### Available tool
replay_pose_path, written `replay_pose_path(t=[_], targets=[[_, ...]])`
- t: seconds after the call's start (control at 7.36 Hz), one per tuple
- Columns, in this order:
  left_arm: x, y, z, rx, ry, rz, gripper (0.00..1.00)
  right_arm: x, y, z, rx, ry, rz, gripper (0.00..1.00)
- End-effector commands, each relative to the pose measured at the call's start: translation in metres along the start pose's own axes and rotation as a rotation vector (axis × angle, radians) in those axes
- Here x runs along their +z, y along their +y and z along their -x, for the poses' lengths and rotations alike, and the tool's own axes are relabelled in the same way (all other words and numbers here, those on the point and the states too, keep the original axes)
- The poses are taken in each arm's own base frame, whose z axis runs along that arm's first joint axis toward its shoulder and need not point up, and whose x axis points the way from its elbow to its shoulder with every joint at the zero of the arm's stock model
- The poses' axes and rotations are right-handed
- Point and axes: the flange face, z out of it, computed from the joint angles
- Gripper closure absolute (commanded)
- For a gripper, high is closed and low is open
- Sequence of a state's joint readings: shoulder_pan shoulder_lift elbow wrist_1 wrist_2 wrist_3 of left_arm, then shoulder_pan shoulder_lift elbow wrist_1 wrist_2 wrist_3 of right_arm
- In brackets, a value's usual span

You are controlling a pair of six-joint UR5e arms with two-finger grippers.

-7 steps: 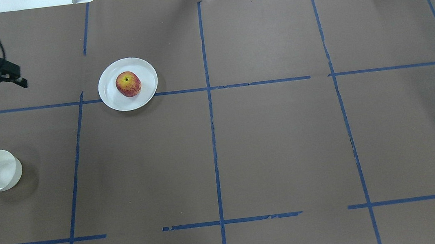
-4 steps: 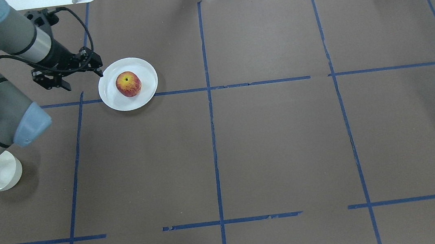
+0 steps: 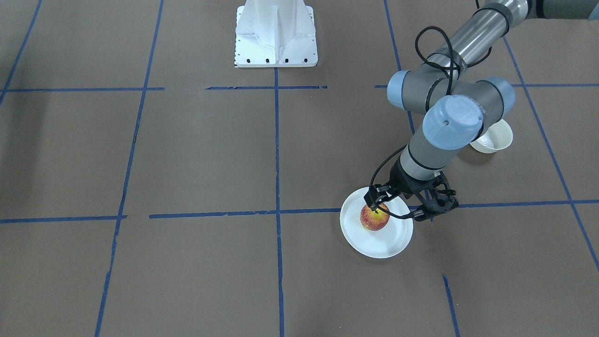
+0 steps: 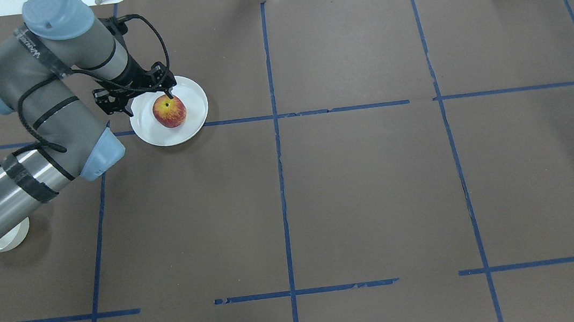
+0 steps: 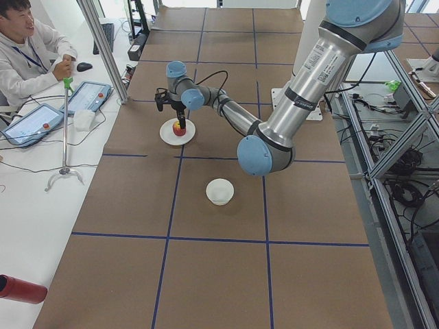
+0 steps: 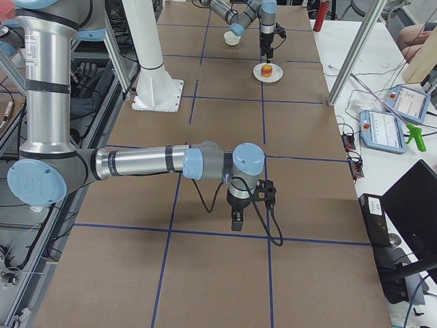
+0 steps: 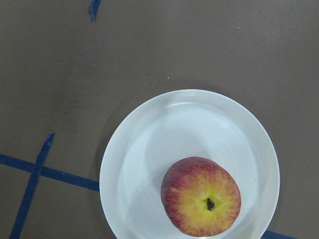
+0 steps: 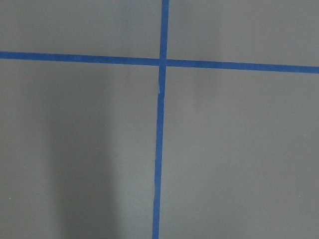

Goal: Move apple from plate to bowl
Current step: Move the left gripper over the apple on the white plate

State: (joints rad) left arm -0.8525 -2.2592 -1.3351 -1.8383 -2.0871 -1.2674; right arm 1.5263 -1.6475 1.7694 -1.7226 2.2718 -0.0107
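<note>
The apple (image 4: 169, 111), red with yellow patches, sits on the white plate (image 4: 194, 97) at the far left of the table. It also shows in the front view (image 3: 374, 218) and in the left wrist view (image 7: 202, 196), low on the plate (image 7: 174, 129). My left gripper (image 4: 145, 99) is open and hovers over the plate's left side, one finger near the apple's top and the other off the rim. The white bowl (image 3: 493, 138) stands nearer the robot; in the overhead view the bowl (image 4: 4, 243) is mostly hidden by my left arm. My right gripper (image 6: 235, 220) shows only in the right side view, over bare table; it is open.
The white robot base (image 3: 276, 37) stands at the middle of the near edge. Blue tape lines (image 4: 275, 130) grid the brown table cover. An operator (image 5: 27, 48) sits with tablets at a side desk beyond the table's far edge.
My left arm has swung in from the left edge towards the right. Its open gripper went from beside the table edge to over the plate next to the apple. The arm now covers most of the bowl.
</note>
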Motion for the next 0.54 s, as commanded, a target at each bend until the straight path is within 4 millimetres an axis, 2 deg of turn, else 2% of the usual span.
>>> replay_pose_path(t=[0.0,0.14,0.41], targets=[[0.026,-0.018,-0.024,-0.007,-0.007,-0.011,0.0,0.0,0.0,0.0,0.0,0.0,-0.001,0.0],[0.043,-0.003,-0.025,0.005,-0.026,-0.008,0.0,0.0,0.0,0.0,-0.001,0.0,-0.001,0.0],[0.055,0.002,-0.023,0.002,-0.05,-0.004,0.01,0.0,0.0,0.0,0.0,0.0,0.001,0.0]])
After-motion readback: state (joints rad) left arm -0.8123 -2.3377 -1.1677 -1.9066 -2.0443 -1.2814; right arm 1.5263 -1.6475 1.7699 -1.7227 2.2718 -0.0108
